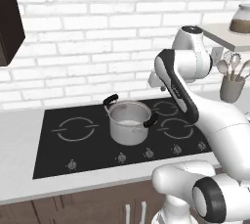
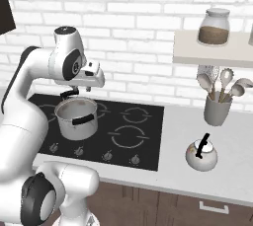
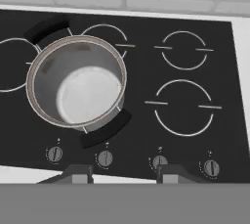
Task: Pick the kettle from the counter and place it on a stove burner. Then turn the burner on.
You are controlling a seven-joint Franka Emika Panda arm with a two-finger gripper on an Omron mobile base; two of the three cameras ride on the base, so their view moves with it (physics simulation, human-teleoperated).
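Observation:
The small shiny kettle [image 2: 201,155] with its dark handle stands on the pale counter [image 2: 173,173], to the right of the black cooktop [image 2: 148,146]. My gripper [image 3: 123,174] hangs open and empty above the cooktop's front edge, near the steel pot [image 3: 78,86], far left of the kettle. In the right base view the gripper [image 2: 84,88] is just above the pot [image 2: 76,116]. The small burner ring [image 3: 184,49] at the back right is dark and bare; the same burner ring [image 2: 136,115] lies between pot and kettle. A larger ring [image 3: 183,108] sits in front of it.
Several knobs [image 3: 159,162] line the cooktop's front edge. A grey cup of utensils [image 2: 217,109] stands behind the kettle, under a shelf with a jar [image 2: 213,26]. The brick wall closes the back. A dark cabinet [image 1: 10,22] hangs at the upper left.

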